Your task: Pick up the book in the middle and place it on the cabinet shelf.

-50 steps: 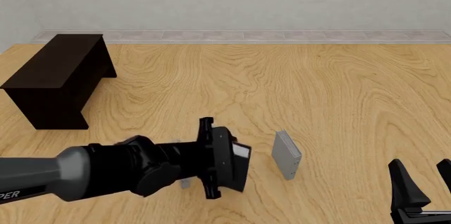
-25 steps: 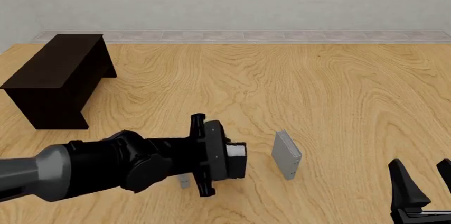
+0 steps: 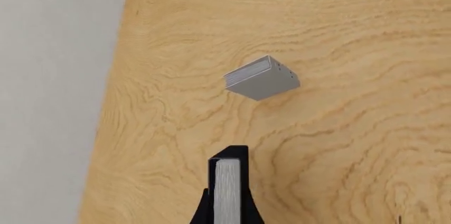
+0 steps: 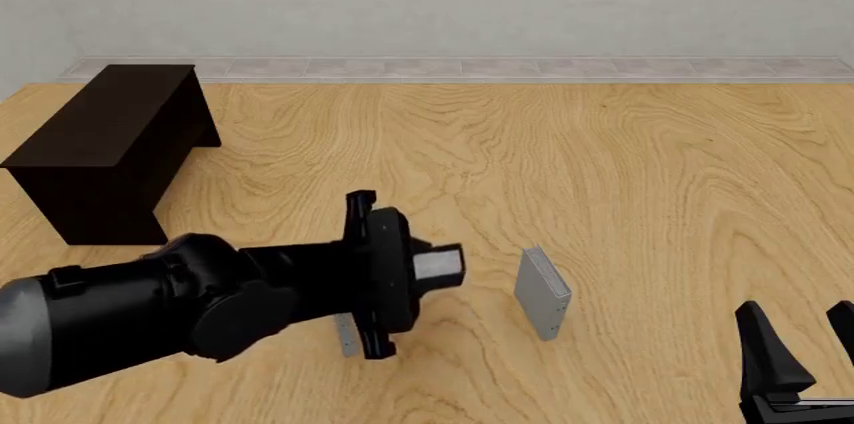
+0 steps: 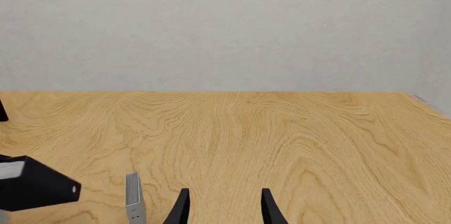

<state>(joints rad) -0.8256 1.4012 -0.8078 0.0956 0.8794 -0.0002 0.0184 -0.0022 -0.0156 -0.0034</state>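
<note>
My left gripper (image 4: 416,269) is shut on the thick black book (image 4: 441,264) with white page edges and holds it above the table, left of the small silver-grey book (image 4: 542,294). In the left wrist view the book (image 3: 228,182) stands edge-on between the fingers, with the silver-grey book (image 3: 261,78) on the table beyond it. The dark cabinet shelf (image 4: 114,139) stands at the far left. My right gripper (image 4: 801,364) is open and empty at the near right; in its own view (image 5: 222,205) the held book (image 5: 39,187) shows off to one side.
A thin grey book (image 4: 350,336) lies on the table, mostly hidden under my left arm. The silver-grey book (image 5: 134,197) stands on edge close to my left gripper. A pale wall with a tiled strip (image 4: 467,68) runs along the table's far edge.
My left gripper has risen and moved a little away from me and leftward with the black book in it. The right arm has not moved.
</note>
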